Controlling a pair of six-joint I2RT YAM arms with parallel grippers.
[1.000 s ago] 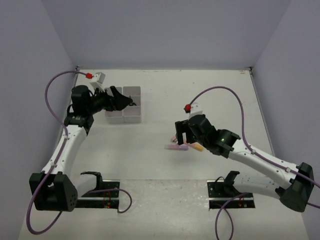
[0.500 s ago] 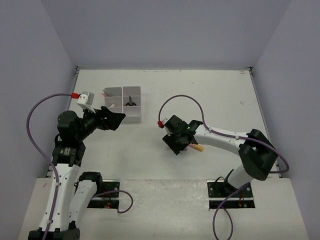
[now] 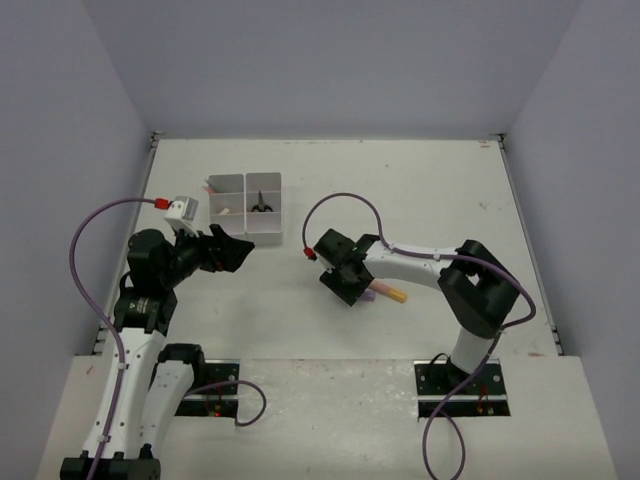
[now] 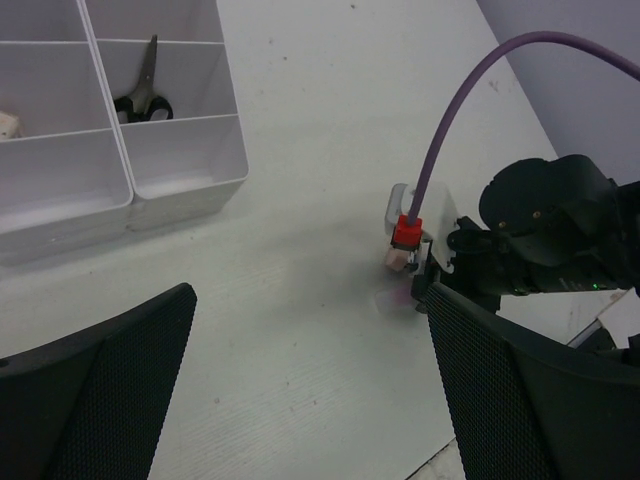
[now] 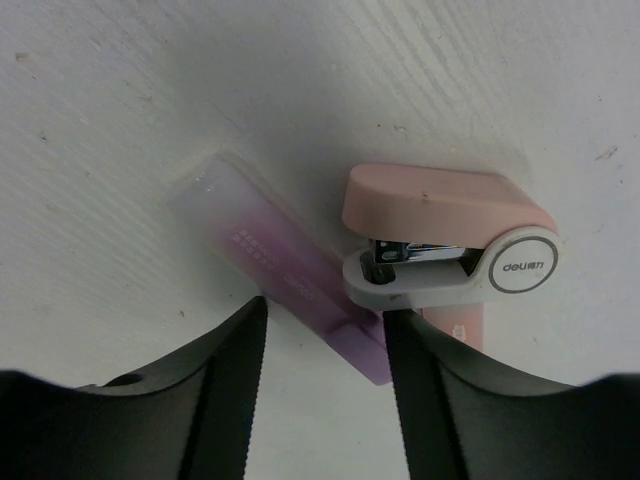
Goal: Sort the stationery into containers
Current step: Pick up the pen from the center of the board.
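Right gripper [image 5: 325,320]: half closed astride purple marker [image 5: 270,255]; grip uncertain.
Marker place: well right of tray [image 3: 265,238], on its near side.
Marker axis: slanted across the jaws.
Left gripper [image 4: 310,300]: wide open, empty, close by tray.

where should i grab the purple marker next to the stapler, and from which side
Across the barrel's narrow width, coming straight down from above: the purple marker lies flat on the table. Probably best toward its pale end, since the pink stapler crowds the other half on one side, leaving a finger little room there.
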